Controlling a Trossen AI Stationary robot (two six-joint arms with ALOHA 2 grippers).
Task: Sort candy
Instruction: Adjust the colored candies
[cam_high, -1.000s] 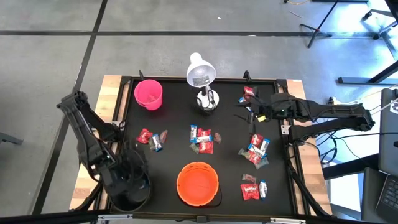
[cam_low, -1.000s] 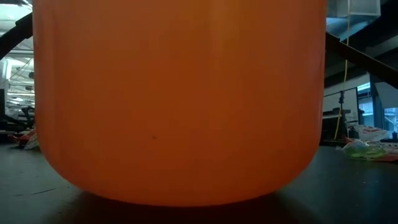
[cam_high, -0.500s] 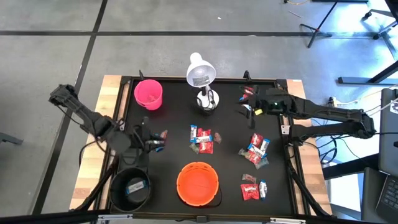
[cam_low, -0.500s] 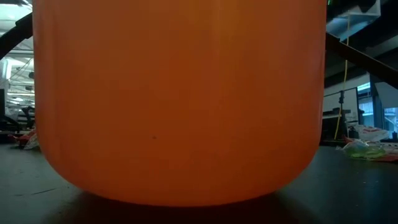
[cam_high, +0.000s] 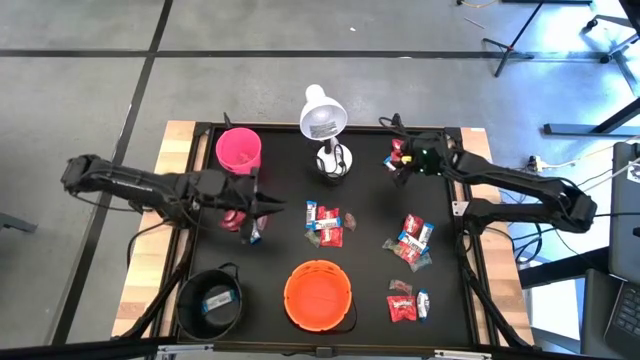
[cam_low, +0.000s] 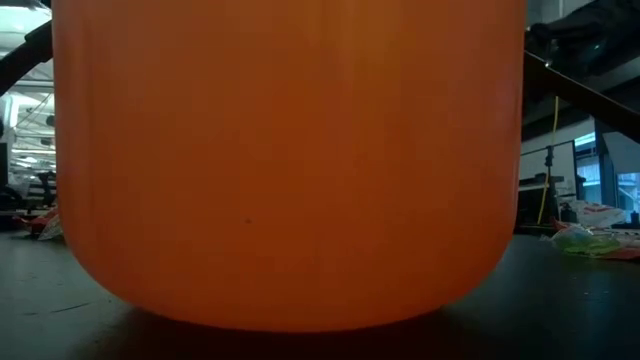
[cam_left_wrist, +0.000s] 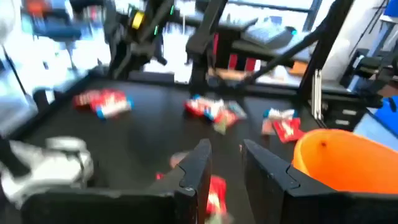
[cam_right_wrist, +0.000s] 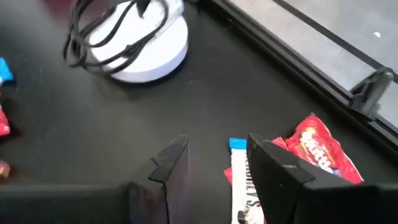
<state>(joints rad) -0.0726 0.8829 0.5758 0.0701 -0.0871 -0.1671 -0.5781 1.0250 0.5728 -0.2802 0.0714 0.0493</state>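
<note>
Wrapped candy lies in small groups on the black tray (cam_high: 455, 300): at the left (cam_high: 243, 228), the middle (cam_high: 323, 222), the right (cam_high: 410, 240), the near right (cam_high: 407, 303) and the far right (cam_high: 400, 148). My left gripper (cam_high: 268, 207) points nearly level over the left group, open, with a red candy (cam_left_wrist: 215, 194) below its fingers. My right gripper (cam_high: 400, 163) slants down over the far-right group, open. A blue-and-white candy (cam_right_wrist: 239, 177) lies between its fingers, close to one of them, and a red candy (cam_right_wrist: 318, 151) lies beyond that finger.
The orange bowl (cam_high: 318, 295) sits at the near middle and fills the low view (cam_low: 290, 160). A black bowl (cam_high: 212, 303) at the near left holds one candy. A pink cup (cam_high: 238, 150) and a white lamp (cam_high: 322, 120) on its round base (cam_right_wrist: 146, 50) stand at the far side.
My left gripper has swung from above the black bowl toward the far edge and the right, over the left candy group, and has tipped up to nearly level. The black bowl now shows a candy inside. My right gripper has gone down and toward the far edge, onto the far-right candies.
</note>
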